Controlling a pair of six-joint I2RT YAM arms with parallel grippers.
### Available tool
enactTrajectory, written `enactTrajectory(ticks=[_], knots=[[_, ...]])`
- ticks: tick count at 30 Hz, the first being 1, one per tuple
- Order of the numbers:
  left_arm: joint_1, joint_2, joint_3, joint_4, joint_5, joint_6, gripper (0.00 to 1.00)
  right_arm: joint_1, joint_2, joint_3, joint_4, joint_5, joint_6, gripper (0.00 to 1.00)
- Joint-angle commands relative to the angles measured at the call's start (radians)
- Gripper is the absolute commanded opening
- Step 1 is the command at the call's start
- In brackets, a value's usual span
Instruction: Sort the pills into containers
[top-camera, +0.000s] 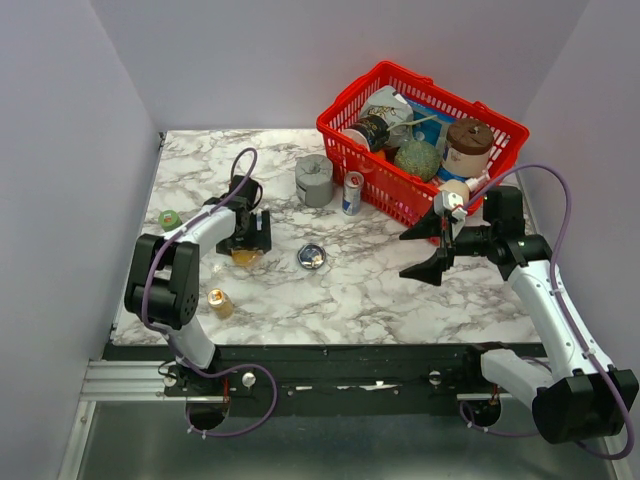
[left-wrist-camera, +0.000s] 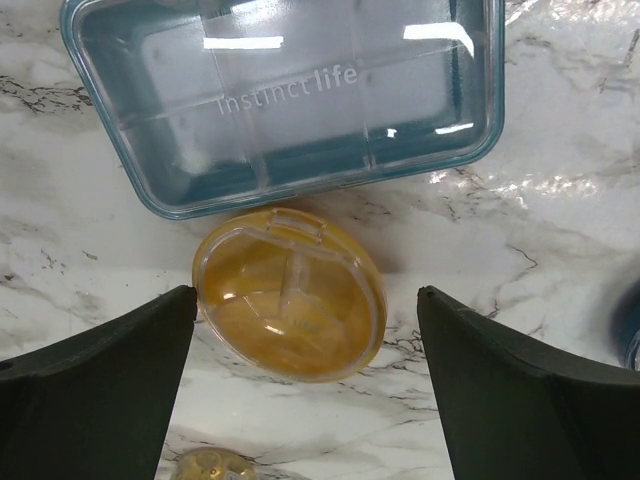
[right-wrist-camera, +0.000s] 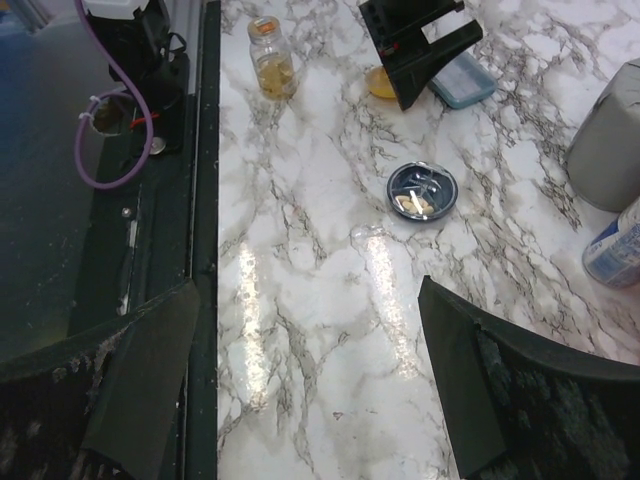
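Observation:
The translucent orange round dish (left-wrist-camera: 288, 295) lies lid-on on the marble, directly below my left gripper (left-wrist-camera: 305, 290), which is open with a finger on each side of it and apart from it. It also shows in the top view (top-camera: 246, 258). The silvery dish with a dark bluish inside (top-camera: 311, 257) holds a few pale pills (right-wrist-camera: 415, 203) and sits to the right of the orange one. A small pill bottle (top-camera: 219, 302) with yellowish contents stands near the front left. My right gripper (top-camera: 408, 254) is open and empty, above the table's right side.
A clear blue-rimmed rectangular pill box (left-wrist-camera: 290, 90) lies just beyond the orange dish. A grey squat cylinder (top-camera: 314, 180) and a small can (top-camera: 352, 192) stand at the back, beside a red wire basket (top-camera: 338, 128) full of items. A green object (top-camera: 170, 219) sits far left.

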Motion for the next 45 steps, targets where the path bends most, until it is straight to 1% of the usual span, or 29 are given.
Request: enactTrajectory(ticks=[1,5,12,19,27,33,35,38,39,41,42,45], knots=[[0.011,0.045,0.030,-0.026,-0.023,0.014,0.99,0.008,0.006,0.011,-0.025,-0.048,-0.040,1.00],[0.011,0.051,0.030,-0.027,-0.029,0.011,0.99,0.008,0.008,0.014,-0.032,-0.048,-0.049,1.00],[0.011,0.014,0.017,-0.026,-0.020,0.013,0.99,0.008,0.012,0.015,-0.043,-0.052,-0.057,1.00],[0.011,0.042,0.027,-0.026,-0.015,0.007,0.99,0.008,0.012,0.018,-0.049,-0.052,-0.061,1.00],[0.011,0.033,0.023,-0.024,-0.013,0.004,0.99,0.008,0.018,0.023,-0.063,-0.057,-0.072,1.00],[0.011,0.031,0.017,-0.018,-0.003,-0.001,0.96,0.008,0.021,0.026,-0.069,-0.057,-0.078,1.00],[0.011,0.029,0.015,-0.020,0.003,0.001,0.94,0.008,0.021,0.025,-0.071,-0.055,-0.078,1.00],[0.011,0.026,0.009,-0.018,0.011,-0.001,0.87,0.008,0.020,0.028,-0.075,-0.055,-0.083,1.00],[0.011,0.022,0.004,-0.015,0.014,-0.001,0.82,0.008,0.020,0.028,-0.077,-0.057,-0.084,1.00],[0.011,0.017,0.000,-0.017,0.016,-0.001,0.76,0.008,0.018,0.026,-0.077,-0.057,-0.084,1.00],[0.011,0.011,-0.003,-0.017,0.020,-0.001,0.70,0.007,0.021,0.028,-0.075,-0.058,-0.084,1.00],[0.011,-0.012,-0.013,-0.017,0.039,-0.001,0.59,0.008,0.024,0.031,-0.083,-0.057,-0.090,1.00]])
